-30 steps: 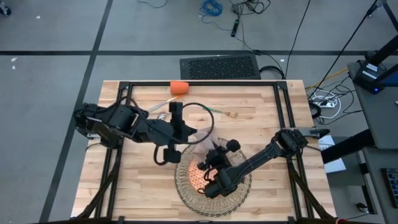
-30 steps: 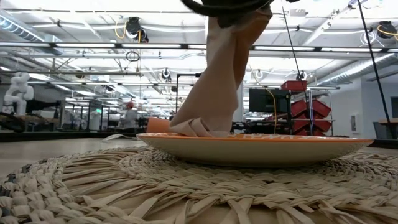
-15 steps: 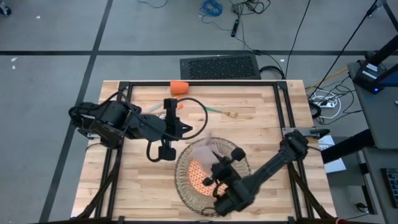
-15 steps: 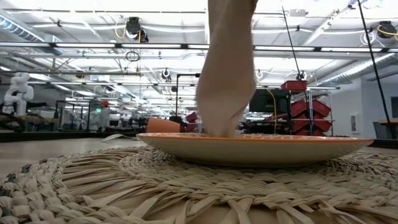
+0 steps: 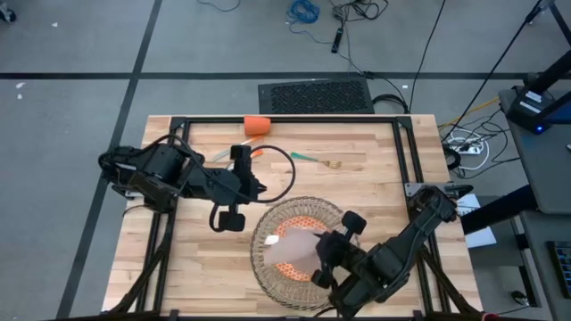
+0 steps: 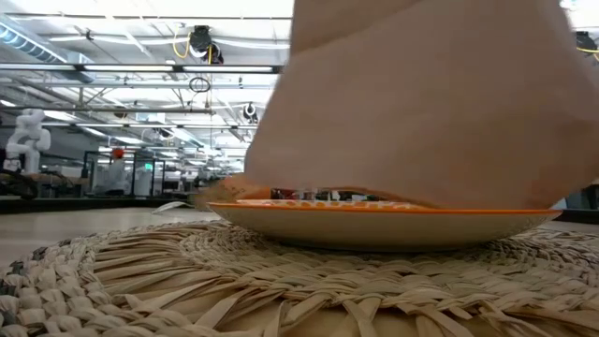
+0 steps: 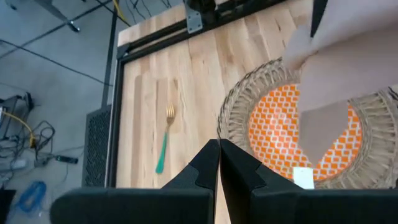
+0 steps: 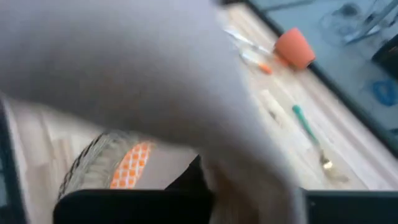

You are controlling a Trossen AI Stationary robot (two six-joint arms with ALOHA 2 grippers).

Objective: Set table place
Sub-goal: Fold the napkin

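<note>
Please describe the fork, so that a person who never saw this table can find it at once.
On the wooden table, look past the wicker placemat toward the far edge. The fork lies flat on bare wood there, alone. Its green handle and pale metal tines distinguish it from the orange-handled utensils and orange cup.

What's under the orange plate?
The orange plate sits on a round woven placemat, whose rim shows all around it, on the wooden table. The beige napkin, held by the right gripper, covers part of the plate's top.
</note>
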